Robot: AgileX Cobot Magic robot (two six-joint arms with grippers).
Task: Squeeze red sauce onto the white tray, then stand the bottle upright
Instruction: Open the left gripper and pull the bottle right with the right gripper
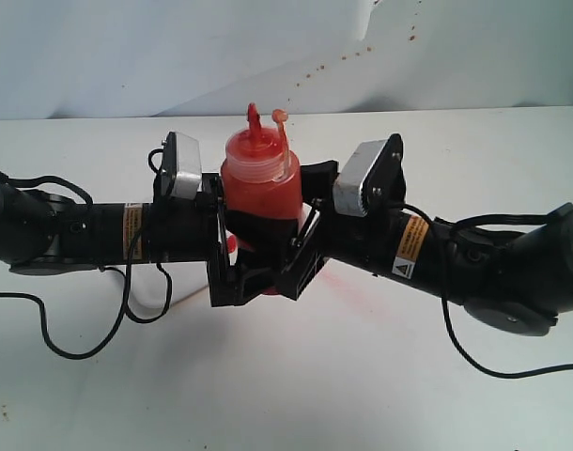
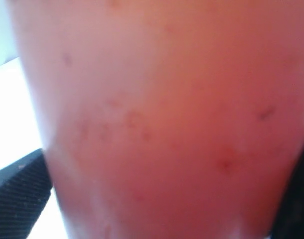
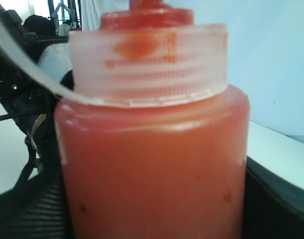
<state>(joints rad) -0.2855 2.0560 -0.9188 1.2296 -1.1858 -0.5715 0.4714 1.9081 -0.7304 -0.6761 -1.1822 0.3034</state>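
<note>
Right jaws: clamped on the bottle (image 1: 260, 193), one finger on either side of its lower body. Left jaws: flanking the same bottle from the opposite side; I cannot tell whether they press it. Bottle upright between my two arms at mid-bench (image 1: 286, 395), red nozzle (image 1: 254, 120) up, tethered tip cap (image 1: 281, 116) beside it. Red sauce (image 3: 152, 169) fills it to the shoulder.

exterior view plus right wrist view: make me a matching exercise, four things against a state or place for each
Things
1 translucent orange-red plastic squeeze bottle
2 pale ribbed plastic screw cap
3 pointed red nozzle
4 pale back wall

States or places
a speckled red-brown
b full of red sauce
c smeared with orange
d topmost, beside the small tethered tip cap

Pairs: 1-b, 2-c, 3-d, 4-a
</note>
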